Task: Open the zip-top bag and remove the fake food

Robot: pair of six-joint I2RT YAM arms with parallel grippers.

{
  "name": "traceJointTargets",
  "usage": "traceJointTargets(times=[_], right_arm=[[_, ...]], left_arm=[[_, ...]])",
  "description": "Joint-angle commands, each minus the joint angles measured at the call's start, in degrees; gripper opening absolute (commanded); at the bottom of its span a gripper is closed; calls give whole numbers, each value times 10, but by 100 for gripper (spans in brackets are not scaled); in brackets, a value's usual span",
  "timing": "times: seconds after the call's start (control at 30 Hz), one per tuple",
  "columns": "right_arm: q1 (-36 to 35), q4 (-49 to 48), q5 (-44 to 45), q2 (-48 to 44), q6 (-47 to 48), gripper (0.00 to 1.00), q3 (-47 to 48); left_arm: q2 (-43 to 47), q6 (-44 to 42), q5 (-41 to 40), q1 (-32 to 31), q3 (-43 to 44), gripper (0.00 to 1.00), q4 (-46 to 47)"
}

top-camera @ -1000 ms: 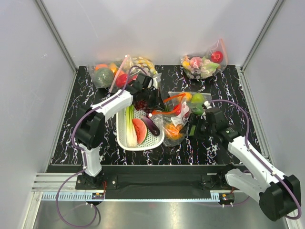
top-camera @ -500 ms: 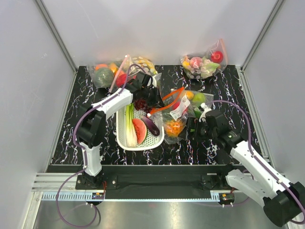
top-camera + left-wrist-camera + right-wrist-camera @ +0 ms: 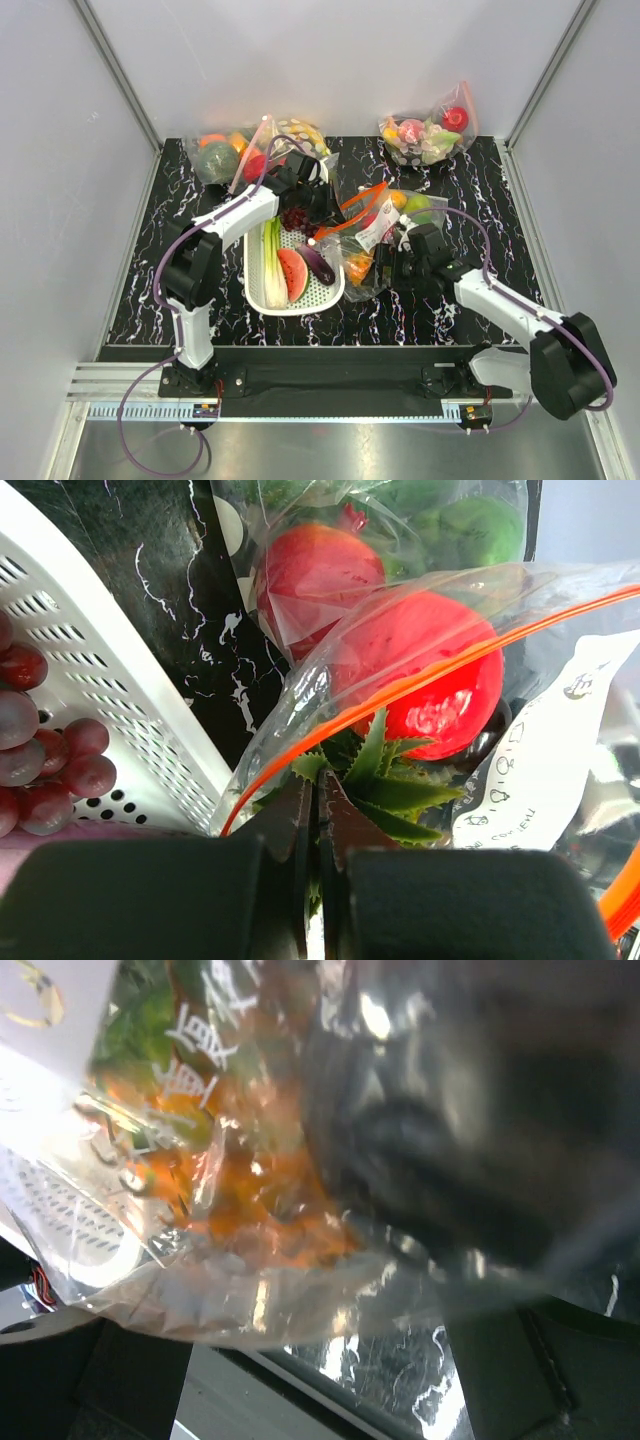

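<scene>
The zip-top bag (image 3: 362, 232), clear with an orange-red zip strip and a white label (image 3: 376, 233), hangs tilted between the basket and the right arm. My left gripper (image 3: 324, 212) is shut on the bag's edge just under the zip strip (image 3: 317, 792). Inside the bag I see a red round fruit (image 3: 440, 670) and the pineapple's green crown (image 3: 385, 775); its orange body (image 3: 360, 268) sits low in the bag. My right gripper (image 3: 392, 268) is open, its fingers (image 3: 500, 1380) spread under the bag's lower end (image 3: 250, 1200). The green fruit is in view.
A white basket (image 3: 262, 292) holds a leek, a watermelon slice, an eggplant and grapes (image 3: 40, 750). A white-dotted bag (image 3: 300, 135) and another bag (image 3: 222, 155) lie back left, one more back right (image 3: 425, 135). A bag with an orange and a green apple (image 3: 412, 207) lies behind my right gripper.
My right gripper has moved left, up against the bag's lower end. The left gripper has kept hold, and the bag has shifted a little up and left.
</scene>
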State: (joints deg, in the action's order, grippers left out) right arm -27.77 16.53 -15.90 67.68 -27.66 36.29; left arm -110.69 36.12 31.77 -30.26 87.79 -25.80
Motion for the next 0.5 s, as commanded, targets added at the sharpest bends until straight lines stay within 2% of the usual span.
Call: traceJointTargets(times=[0.0, 0.13, 0.2, 0.27, 0.33, 0.37, 0.43, 0.47], right_arm=[[-4, -80, -27, 25, 15, 100, 2], [-12, -104, -26, 45, 10, 99, -15], [-14, -113, -26, 45, 9, 95, -22], [-17, -117, -26, 47, 4, 74, -28], [-15, -110, -21, 47, 2, 62, -28], [-16, -106, -20, 46, 2, 51, -30], [-16, -93, -15, 38, 3, 39, -31], [-16, -87, -12, 33, 3, 27, -32]], left_arm=[[-2, 9, 0, 6, 25, 0, 15], [-2, 11, -5, 5, 26, 0, 15], [-4, 11, -5, 6, 27, 0, 15], [-7, 11, -4, 5, 28, 0, 15], [-9, 11, -3, 6, 33, 0, 11], [-9, 11, -3, 5, 34, 0, 11], [-8, 11, -3, 6, 35, 0, 10], [-8, 11, -2, 5, 40, 0, 9]])
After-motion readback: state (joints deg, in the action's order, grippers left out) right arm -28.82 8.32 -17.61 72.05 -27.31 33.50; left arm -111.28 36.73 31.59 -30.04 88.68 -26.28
